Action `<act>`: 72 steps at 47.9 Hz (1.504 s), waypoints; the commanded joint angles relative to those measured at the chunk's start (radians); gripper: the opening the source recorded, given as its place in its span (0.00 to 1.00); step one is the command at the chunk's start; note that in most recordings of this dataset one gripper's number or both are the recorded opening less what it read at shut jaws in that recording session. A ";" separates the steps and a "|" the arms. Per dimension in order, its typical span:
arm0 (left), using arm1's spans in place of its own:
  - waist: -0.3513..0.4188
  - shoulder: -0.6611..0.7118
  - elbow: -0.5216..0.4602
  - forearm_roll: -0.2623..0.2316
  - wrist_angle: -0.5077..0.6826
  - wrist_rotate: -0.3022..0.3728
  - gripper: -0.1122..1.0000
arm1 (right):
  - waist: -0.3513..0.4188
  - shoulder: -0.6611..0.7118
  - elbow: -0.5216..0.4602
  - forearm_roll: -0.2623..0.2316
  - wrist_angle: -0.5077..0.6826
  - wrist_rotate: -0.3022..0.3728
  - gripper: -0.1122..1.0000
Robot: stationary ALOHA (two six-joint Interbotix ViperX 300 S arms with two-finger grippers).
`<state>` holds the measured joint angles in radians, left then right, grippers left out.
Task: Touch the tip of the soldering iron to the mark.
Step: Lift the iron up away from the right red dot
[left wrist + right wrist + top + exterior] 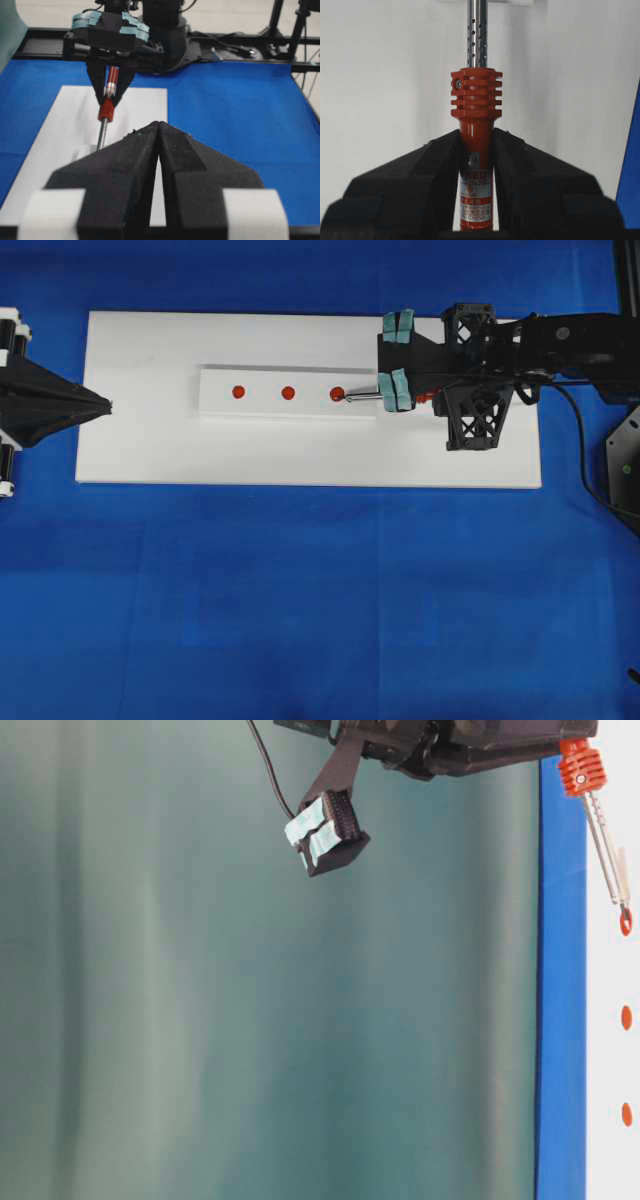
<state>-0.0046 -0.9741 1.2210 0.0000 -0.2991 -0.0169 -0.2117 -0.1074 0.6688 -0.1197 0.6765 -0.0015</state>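
My right gripper (476, 135) is shut on the red-orange handle of the soldering iron (476, 105), and its silver shaft points away from the camera. From overhead, the right gripper (415, 396) holds the soldering iron (366, 397) level with the row of marks, its dark tip against the rightmost red mark (337, 393). In the table-level view the soldering iron (603, 835) slopes down and its tip meets that mark (626, 925). My left gripper (108, 405) stays at the board's left edge. The left gripper (158, 125) is shut and empty.
Two more red marks (288, 393) (238, 392) sit on a raised white strip (290, 375) on the white board (300, 455), which lies on blue cloth (320, 600). The black cord (575, 440) trails right. A black frame piece (625, 465) stands at the right edge.
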 commanded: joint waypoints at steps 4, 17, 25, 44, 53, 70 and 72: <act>0.002 0.005 -0.011 0.002 -0.009 -0.002 0.10 | 0.002 -0.011 -0.017 0.000 -0.006 -0.002 0.16; 0.002 0.005 -0.011 0.002 -0.009 -0.002 0.10 | 0.002 -0.009 -0.017 0.000 -0.005 -0.002 0.16; 0.002 0.005 -0.011 0.002 -0.009 -0.002 0.10 | 0.002 -0.009 -0.021 -0.003 -0.006 -0.002 0.16; 0.002 0.005 -0.012 0.002 -0.009 -0.003 0.10 | 0.000 -0.161 -0.135 -0.011 0.100 -0.002 0.16; 0.002 0.003 -0.012 0.002 -0.011 -0.003 0.10 | 0.002 -0.227 -0.216 -0.023 0.209 -0.002 0.16; 0.002 0.003 -0.012 0.002 -0.017 -0.003 0.10 | 0.000 -0.255 -0.282 -0.074 0.313 -0.002 0.16; 0.002 0.005 -0.012 0.002 -0.017 -0.003 0.10 | 0.000 -0.255 -0.281 -0.074 0.307 -0.002 0.16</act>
<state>-0.0046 -0.9741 1.2210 0.0000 -0.3053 -0.0184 -0.2086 -0.3467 0.4126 -0.1871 0.9910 -0.0046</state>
